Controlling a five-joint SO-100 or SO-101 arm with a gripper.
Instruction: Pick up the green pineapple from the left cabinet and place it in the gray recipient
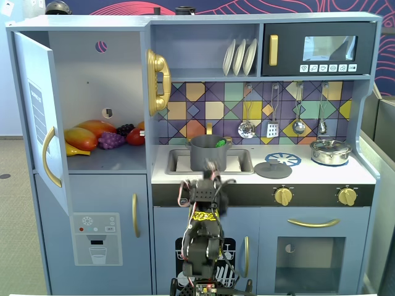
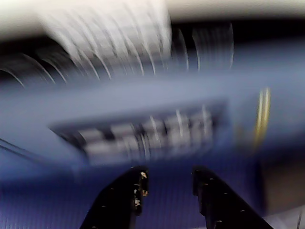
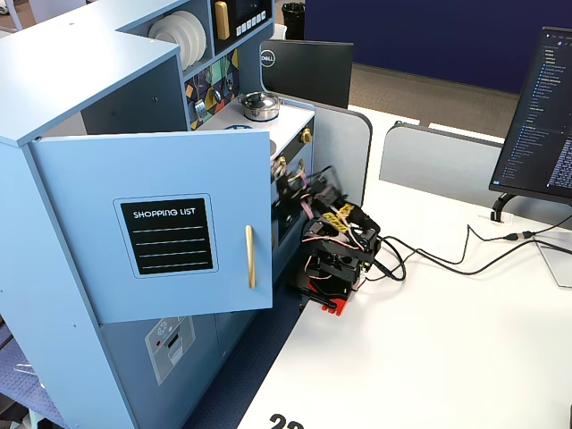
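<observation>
The green pineapple [image 1: 220, 142] sits inside the gray recipient [image 1: 207, 154]. We judge it light, stiff, bumpy; best pinched across its body. Our gripper [image 2: 167, 183] hangs empty, fingers parted.

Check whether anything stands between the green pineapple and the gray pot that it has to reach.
Nothing visible does. In a fixed view, the green pineapple already lies inside the gray pot, showing just above the rim. The end effector is empty with its jaws apart, in front of the toy kitchen.
</observation>
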